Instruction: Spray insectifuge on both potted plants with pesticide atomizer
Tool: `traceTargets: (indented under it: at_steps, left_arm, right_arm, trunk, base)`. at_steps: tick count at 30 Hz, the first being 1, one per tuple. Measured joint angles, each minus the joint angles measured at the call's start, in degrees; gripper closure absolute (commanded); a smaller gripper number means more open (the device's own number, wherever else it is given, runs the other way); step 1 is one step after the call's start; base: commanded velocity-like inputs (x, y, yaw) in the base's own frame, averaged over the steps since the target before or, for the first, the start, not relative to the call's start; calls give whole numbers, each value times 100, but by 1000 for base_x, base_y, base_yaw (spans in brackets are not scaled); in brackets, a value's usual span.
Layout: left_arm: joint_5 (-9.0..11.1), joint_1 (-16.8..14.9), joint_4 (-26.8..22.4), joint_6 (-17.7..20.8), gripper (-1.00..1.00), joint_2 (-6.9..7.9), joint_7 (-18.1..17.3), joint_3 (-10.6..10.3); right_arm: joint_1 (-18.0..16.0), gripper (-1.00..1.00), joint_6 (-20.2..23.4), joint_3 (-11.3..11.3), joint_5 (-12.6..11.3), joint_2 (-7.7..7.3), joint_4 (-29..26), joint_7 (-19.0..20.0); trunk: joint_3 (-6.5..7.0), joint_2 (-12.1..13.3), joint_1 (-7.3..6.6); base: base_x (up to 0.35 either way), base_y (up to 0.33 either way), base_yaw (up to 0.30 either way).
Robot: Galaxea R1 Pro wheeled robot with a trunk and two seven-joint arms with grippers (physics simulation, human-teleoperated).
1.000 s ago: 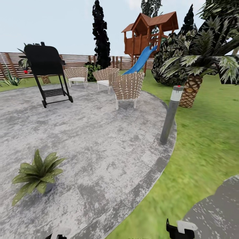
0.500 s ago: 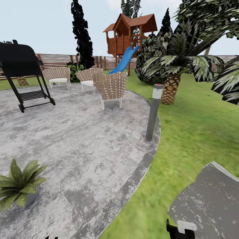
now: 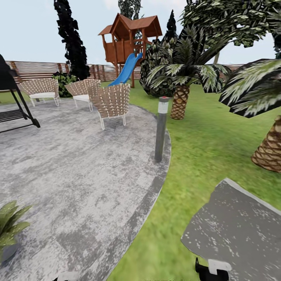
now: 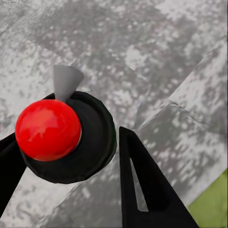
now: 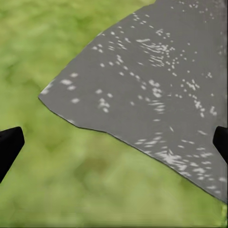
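Note:
In the left wrist view, my left gripper (image 4: pixel 66 145) is shut on the pesticide atomizer (image 4: pixel 47 129), seen from above: a red round cap on a black disc with a small grey nozzle. Grey paving lies beneath it. One potted plant (image 3: pixel 9 226), broad green leaves in a low grey pot, stands on the round patio (image 3: pixel 78 175) at the head view's lower left edge, partly cut off. My right gripper (image 5: pixel 116 141) is open, with nothing between its fingers, above grass and a grey stepping stone (image 5: pixel 156 80). Its black and white body (image 3: pixel 212 270) shows at the head view's bottom edge.
A grey bollard light (image 3: pixel 161 128) stands at the patio's rim. Three wicker chairs (image 3: pixel 111 101) and a black grill (image 3: pixel 11 101) are further back. Palms (image 3: pixel 179 86) stand on the lawn to the right, one trunk (image 3: pixel 269 150) close by. A wooden play tower with a blue slide (image 3: pixel 127 70) backs onto the fence.
The camera has swung to the right, so the whole scene slid left. The potted plant now sits at the left edge and the stepping stone looms larger. Both grippers hold as before.

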Motion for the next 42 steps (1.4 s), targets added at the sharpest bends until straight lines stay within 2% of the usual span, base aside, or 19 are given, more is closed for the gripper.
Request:
traceTargets:
  at_steps: [24,42]
  left_arm:
    - [-4,0,0,0,100,9,4,8]
    - [-4,0,0,-2,100,13,5,-1]
  right_arm:
    - [0,-100,0,1,0,5,0,-1]
    - [0,-100,0,1,0,7,0,-1]
  trunk:
    - [-93,0,0]
    - [-169,0,-2]
  base:
    - [4,-280,-283]
    - [138,-285,-279]
